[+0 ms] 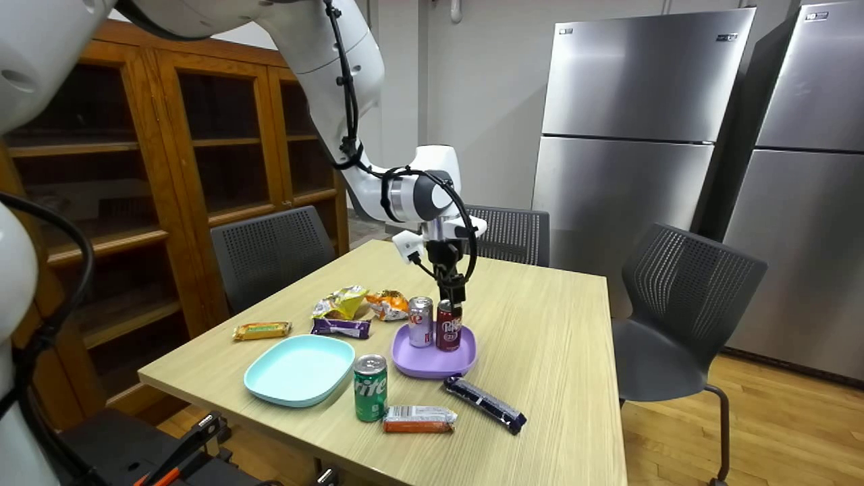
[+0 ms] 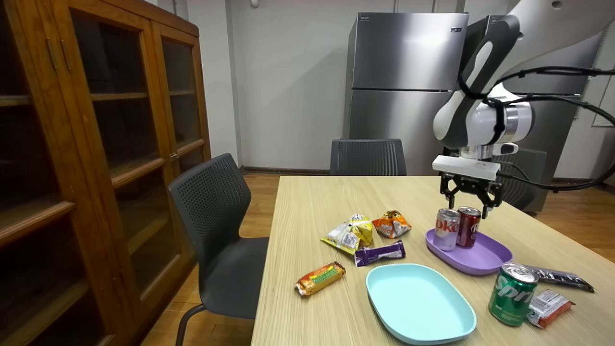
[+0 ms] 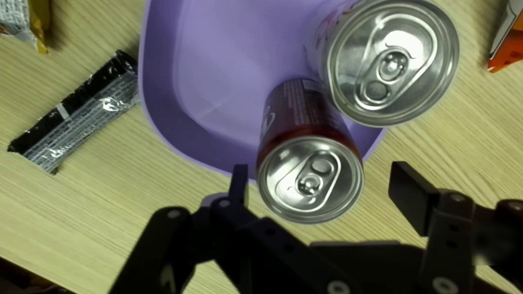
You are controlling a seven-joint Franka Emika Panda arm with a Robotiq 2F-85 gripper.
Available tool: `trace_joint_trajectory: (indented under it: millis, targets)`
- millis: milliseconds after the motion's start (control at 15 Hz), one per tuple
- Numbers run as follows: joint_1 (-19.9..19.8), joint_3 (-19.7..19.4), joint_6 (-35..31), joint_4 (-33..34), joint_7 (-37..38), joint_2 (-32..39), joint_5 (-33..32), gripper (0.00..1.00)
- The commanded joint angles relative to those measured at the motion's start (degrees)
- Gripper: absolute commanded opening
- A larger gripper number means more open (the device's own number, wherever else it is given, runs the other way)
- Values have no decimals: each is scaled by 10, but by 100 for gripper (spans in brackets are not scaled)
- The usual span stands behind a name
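The tool [image 3: 325, 192] stands spread wide around the red can [image 3: 310, 155], near its top, and has hold of nothing. The red can stands up near the edge of the purple plate [image 3: 161, 81] on the table [image 1: 540, 324], just beside the silver can [image 3: 392, 65]. It looks sealed, so it is likely heavy, hard and slick, best held round its sides.

A pale table [image 1: 540, 324] bears a purple tray [image 1: 428, 368], turquoise tray [image 1: 299, 371], Sprite can [image 1: 370, 391] and wrapped snacks [image 1: 341, 328].
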State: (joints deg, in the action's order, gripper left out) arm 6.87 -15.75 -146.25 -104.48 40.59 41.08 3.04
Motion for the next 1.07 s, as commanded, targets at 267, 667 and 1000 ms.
trace_joint_trajectory:
  millis: [267, 667, 1000]
  targets:
    - [7, 3, 4, -51, -6, -95, -36, 100]
    - [-28, 65, -9, -113, -152, -177, -25, 100]
    - [-70, 115, 0, -160, -320, -221, -3, 100]
